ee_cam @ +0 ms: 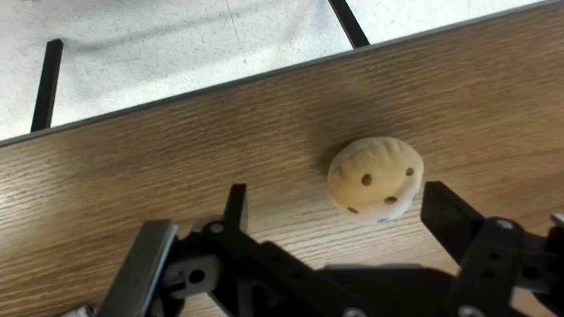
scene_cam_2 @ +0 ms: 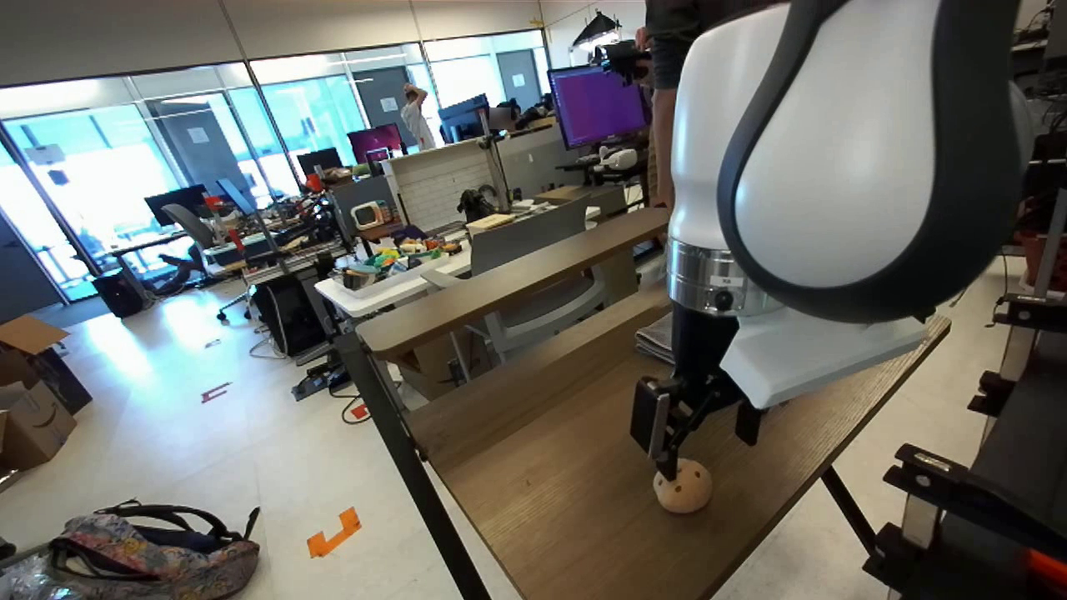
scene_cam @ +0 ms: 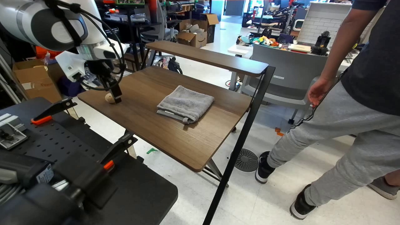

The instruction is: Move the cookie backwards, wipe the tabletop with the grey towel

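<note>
The cookie [scene_cam: 109,98] is a round tan piece with dark spots, lying near one end of the brown tabletop [scene_cam: 140,89]. It also shows in an exterior view [scene_cam_2: 685,490] and in the wrist view [ee_cam: 375,178]. My gripper [ee_cam: 335,187] is open, with its fingers on either side of the cookie's near part. The cookie sits close to the right finger in the wrist view, with a wide gap to the left one. In an exterior view the gripper [scene_cam_2: 708,457] is just above the cookie. The folded grey towel [scene_cam: 186,104] lies mid-table; the arm partly hides it in an exterior view [scene_cam_2: 654,340].
A raised wooden shelf [scene_cam: 206,57] runs along one long side of the table, on a black slanted frame [scene_cam: 240,150]. A black perforated bench [scene_cam: 62,137] with clamps stands beside the opposite side. A person [scene_cam: 353,125] stands past the table's end.
</note>
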